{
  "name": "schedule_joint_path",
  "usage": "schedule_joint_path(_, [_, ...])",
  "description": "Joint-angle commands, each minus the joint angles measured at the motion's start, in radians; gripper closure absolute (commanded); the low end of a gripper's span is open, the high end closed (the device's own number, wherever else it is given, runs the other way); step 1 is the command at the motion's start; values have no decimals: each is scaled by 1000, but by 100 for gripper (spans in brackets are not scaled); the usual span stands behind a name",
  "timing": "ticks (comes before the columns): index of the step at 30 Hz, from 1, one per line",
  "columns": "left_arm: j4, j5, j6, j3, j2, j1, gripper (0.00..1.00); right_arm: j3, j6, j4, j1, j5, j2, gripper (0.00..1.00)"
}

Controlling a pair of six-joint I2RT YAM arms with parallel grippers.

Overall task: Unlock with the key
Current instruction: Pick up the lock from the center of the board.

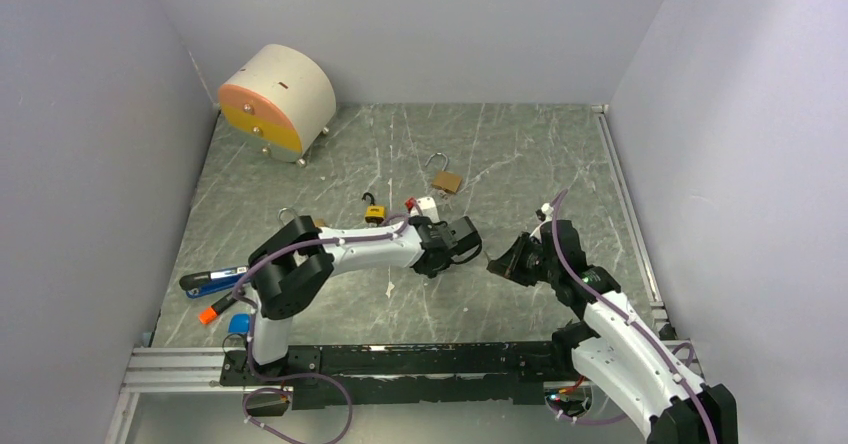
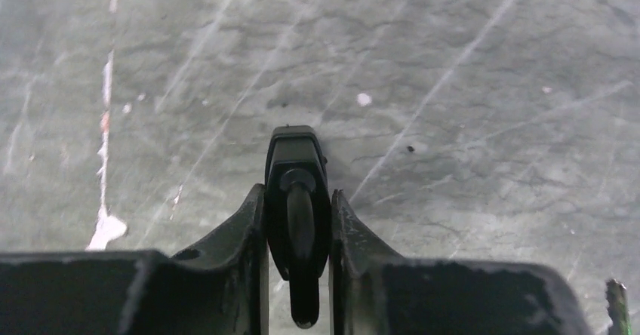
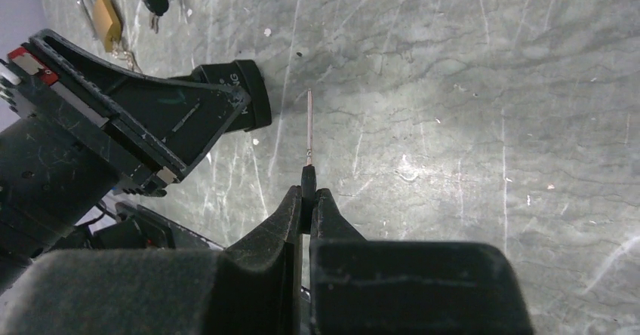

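Key (image 3: 309,124) sits pinched in the closed right end effector (image 3: 308,193), its blade near but outside the black padlock (image 2: 296,165), which the left end effector (image 2: 298,194) clamps. Inserting and turning remain.

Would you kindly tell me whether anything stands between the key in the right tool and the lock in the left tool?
Nothing visible does. The right tool grips the key, the left tool grips the black lock, and only tabletop shows in the gap between them.
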Motion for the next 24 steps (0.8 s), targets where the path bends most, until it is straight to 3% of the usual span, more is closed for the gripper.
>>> schedule_joint_path(1, [362,78,511,-115,-40,4,98,24,-42,-16,-10,7,4,100])
schedule_joint_path(5, [496,207,715,-234,-100,9,94,29,-48,-14,-15,4,16,100])
schedule_joint_path(10, [635,183,769,-335,-125,8,59,28,-41,-12,-18,-4,35,100])
schedule_joint_path(15, [798,76,759,-392,-118,-21,49,40,-40,-25,-21,-2,55,100])
schedule_joint_path(17, [843,29,754,-407,-116,-36,53,48,-44,-31,-22,-2,64,100])
schedule_joint_path(23, [902,-62,739,-473,-185,-52,96,78,-54,-44,-23,6,101,100])
schedule_joint_path(24, [879,-55,736,-470,-208,-50,97,83,-57,-45,-24,3,105,100])
